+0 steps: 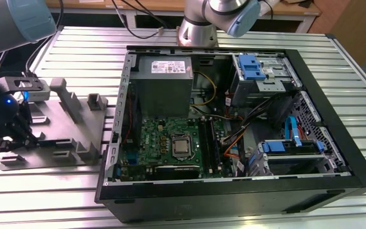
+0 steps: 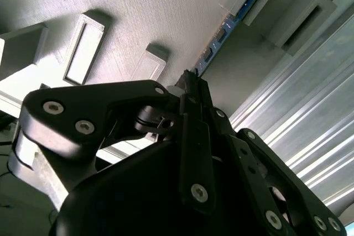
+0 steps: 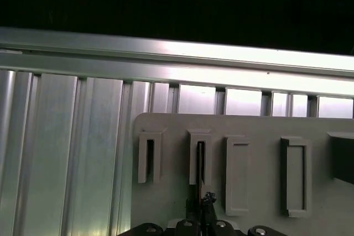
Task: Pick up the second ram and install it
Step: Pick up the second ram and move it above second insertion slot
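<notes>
**Second ram in its holder, pincer closed on it**

The second ram (image 2: pixel 220 32) stands on its edge in a slot of the grey holder (image 2: pixel 138 15). The holder lies beside the open computer case (image 1: pixel 335 157) on the slatted bench (image 1: pixel 234 38). In the second wrist view the pincer (image 2: pixel 191 78) looks clenched on the near end of the stick, with its fingers pressed against the thin board.

I judge the stick to be light and stiff but fragile. It is better to grip it by the bare upper edge, away from chips and contacts, and without hard squeezing, because the smooth board may slip.

No writing on the stick can be read. The power supply (image 1: pixel 164 76) inside the case carries a white label, but its print is too small to read.
</notes>
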Available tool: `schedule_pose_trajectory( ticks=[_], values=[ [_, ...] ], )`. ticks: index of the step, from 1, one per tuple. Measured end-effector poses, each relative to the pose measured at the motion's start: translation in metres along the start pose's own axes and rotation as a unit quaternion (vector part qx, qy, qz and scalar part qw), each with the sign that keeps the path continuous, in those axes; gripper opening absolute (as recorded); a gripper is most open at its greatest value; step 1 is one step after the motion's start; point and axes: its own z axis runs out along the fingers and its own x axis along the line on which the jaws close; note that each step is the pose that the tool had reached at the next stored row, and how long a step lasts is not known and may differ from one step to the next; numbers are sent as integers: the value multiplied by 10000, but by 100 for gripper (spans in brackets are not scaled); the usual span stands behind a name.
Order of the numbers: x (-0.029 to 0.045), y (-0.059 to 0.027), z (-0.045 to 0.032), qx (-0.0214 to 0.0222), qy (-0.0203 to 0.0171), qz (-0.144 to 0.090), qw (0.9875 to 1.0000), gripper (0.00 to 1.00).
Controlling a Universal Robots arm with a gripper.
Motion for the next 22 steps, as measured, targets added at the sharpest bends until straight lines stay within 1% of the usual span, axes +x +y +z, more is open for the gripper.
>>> schedule_pose_trajectory(
  ticks=[9, 12, 16, 19, 22],
  values=[
    [0, 0, 2, 0, 0, 0, 10000, 13],
    [0, -1, 5, 7, -1, 172, 9999, 13],
    [0, 0, 4, 9, -2, 186, 9998, 13],
    [-2, 0, -26, 10, -2, 197, 9998, 13],
    [-1, 0, -28, 9, -2, 208, 9998, 13]
  ],
)
